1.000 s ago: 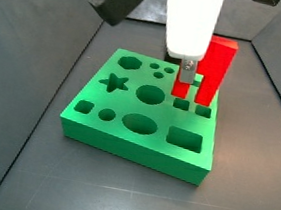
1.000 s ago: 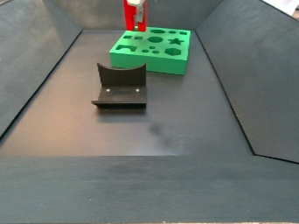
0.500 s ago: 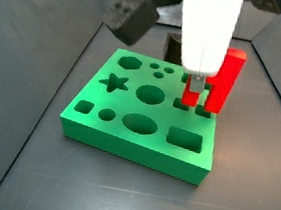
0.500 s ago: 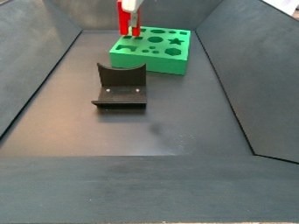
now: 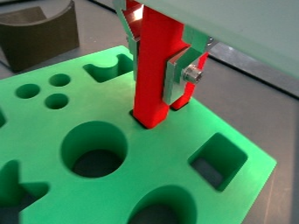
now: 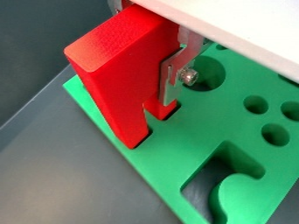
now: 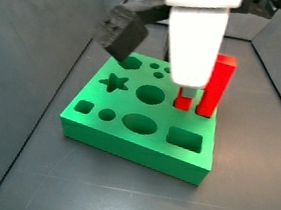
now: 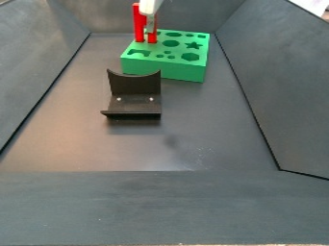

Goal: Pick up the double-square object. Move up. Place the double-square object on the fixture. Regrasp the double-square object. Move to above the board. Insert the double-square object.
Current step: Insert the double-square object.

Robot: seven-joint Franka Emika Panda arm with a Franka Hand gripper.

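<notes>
I am watching four camera views of a dark, walled work floor. My gripper [image 7: 187,85] hangs over the far edge of the board [image 7: 126,125], a bright green square slab with star, circle, oval and square cutouts. Its two flat silver fingers [image 5: 184,72] are clamped on the double-square object [image 5: 156,70], a bright red plastic block with a stepped outline, which stands upright on end between them. In both wrist views the lower tip of the red block meets the green surface at a small cutout near the board's edge; in a wrist view [image 6: 122,83] one leg of the block reaches lower than the other, and I cannot tell how deep it sits in the hole. In a side view the block [image 7: 215,84] rises well above the board, so I judge insertion has begun but is not finished. The fixture [image 8: 133,94], a dark block with a curved notch on top, sits apart from the board, nearer that camera, with nothing on it. The red piece looks light, rigid and smooth, so I expect it to keep its shape but slide or tilt if the grip loosens. The flat faces where the fingers now press seem the right hold, since they keep the block vertical. A slight tilt could jam it against the cutout's edge.
</notes>
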